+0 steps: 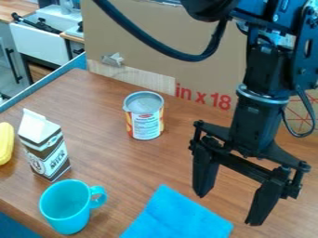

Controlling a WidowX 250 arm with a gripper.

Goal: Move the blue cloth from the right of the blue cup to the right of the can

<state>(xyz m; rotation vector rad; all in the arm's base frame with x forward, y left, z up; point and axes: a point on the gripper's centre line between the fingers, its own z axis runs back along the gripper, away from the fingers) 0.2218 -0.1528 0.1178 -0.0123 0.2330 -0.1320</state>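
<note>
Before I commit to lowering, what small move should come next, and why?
Probably ease the gripper toward the blue cloth before lowering: its jaws are open and empty, and the cloth, apparently the nearest thing, lies mostly to picture-left of them.

The black arm (260,116) has a silvery ring (262,95); screws (275,17); looping black cables (191,57).

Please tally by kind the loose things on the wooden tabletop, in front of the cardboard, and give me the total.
Mug: 1
Can: 1
Milk carton: 1
Blue cloth: 1
Yellow object, partly cut off at the left edge, kind unclear: 1
Total: 5
</note>
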